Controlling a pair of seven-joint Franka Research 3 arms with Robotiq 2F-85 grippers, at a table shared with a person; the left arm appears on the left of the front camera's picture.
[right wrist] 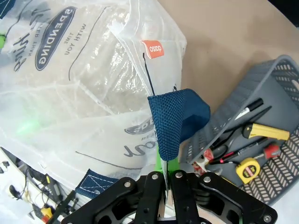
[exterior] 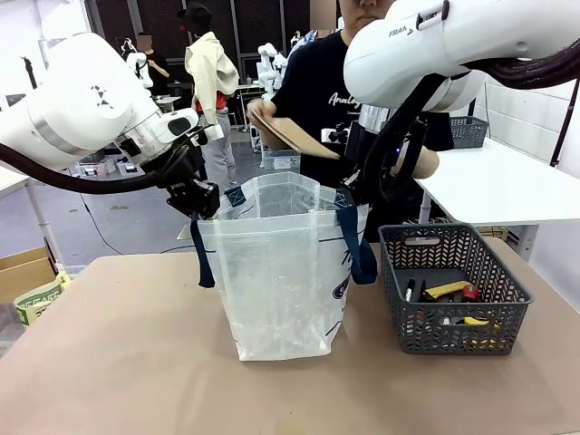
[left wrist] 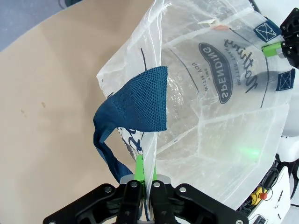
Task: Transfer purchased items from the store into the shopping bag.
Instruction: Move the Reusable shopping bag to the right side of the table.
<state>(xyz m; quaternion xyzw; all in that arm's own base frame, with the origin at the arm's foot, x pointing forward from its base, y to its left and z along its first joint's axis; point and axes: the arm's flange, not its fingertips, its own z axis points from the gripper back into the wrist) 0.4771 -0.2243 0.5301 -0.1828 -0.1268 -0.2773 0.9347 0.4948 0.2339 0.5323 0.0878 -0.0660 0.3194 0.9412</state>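
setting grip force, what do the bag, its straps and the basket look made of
The shopping bag: thin translucent white plastic film, glossy, creased, see-through. Its straps: navy woven fabric webbing, matte; the weave shows. The basket: likely moulded dark grey plastic, matte, with lattice walls.

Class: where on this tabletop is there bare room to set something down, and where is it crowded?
Bare: the table left of the bag and in front of it. Tight: the gap between bag and basket. Crowded: the basket, holding items; the bag's rim, pinched by left gripper and right gripper.
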